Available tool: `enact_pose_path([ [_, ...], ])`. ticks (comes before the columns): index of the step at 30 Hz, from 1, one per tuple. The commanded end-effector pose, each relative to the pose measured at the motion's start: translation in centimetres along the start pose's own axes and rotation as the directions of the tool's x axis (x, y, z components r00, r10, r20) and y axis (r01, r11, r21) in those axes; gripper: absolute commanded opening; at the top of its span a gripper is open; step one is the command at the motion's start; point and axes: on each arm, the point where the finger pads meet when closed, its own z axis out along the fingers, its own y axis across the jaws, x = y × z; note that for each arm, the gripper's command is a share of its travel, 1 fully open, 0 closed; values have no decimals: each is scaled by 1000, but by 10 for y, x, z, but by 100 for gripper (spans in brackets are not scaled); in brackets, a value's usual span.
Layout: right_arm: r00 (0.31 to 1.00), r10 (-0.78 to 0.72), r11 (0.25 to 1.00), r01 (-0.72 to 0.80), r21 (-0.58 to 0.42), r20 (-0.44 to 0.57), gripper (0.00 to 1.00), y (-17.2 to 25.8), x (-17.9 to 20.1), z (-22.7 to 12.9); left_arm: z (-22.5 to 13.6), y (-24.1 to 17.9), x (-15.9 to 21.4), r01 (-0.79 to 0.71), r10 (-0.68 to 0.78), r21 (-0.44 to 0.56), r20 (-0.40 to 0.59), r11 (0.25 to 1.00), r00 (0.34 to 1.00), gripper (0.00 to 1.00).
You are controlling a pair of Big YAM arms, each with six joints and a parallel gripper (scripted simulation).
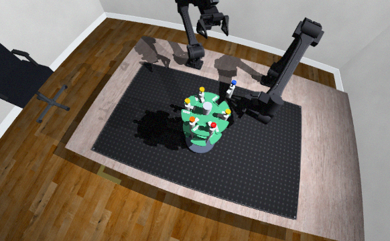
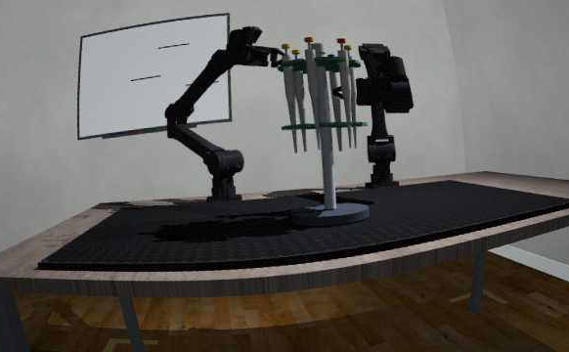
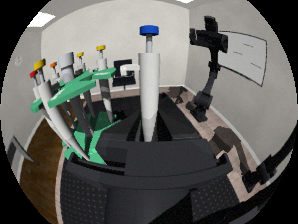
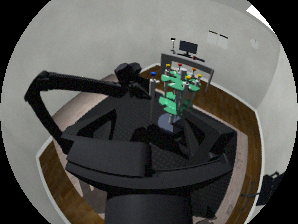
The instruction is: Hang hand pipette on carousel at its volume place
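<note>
The blue-button pipette is upright, outside the rim of the carousel's green head. My left gripper is shut on its lower body. Its finger hook points toward the left in the left wrist view, where the head is. The print on the button is not readable. Several pipettes with yellow, orange and red buttons hang on the head. An empty slot faces the held pipette's side. My right gripper is open and empty, away from the carousel.
The carousel's grey post stands on a round base on the black mat. The yellow-button pipette hangs close to my left arm. My right arm stands behind the table's back edge area.
</note>
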Motion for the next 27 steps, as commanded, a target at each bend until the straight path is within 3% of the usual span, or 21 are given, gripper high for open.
enact_pose_path([
  [1, 997, 7, 1000, -9, 21, 79, 100, -6, -46, -16, -10, 17, -43, -97, 97, -20, -1, 995, 995, 14],
  [10, 997, 7, 1000, -9, 21, 79, 100, -6, -46, -16, 6, 40, -37, -89, 89, 10, 1, 996, 996, 14],
  [27, 997, 7, 1000, -9, 21, 79, 100, -6, -46, -16, 6, 40, -37, -78, 78, 11, 1, 997, 997, 14],
])
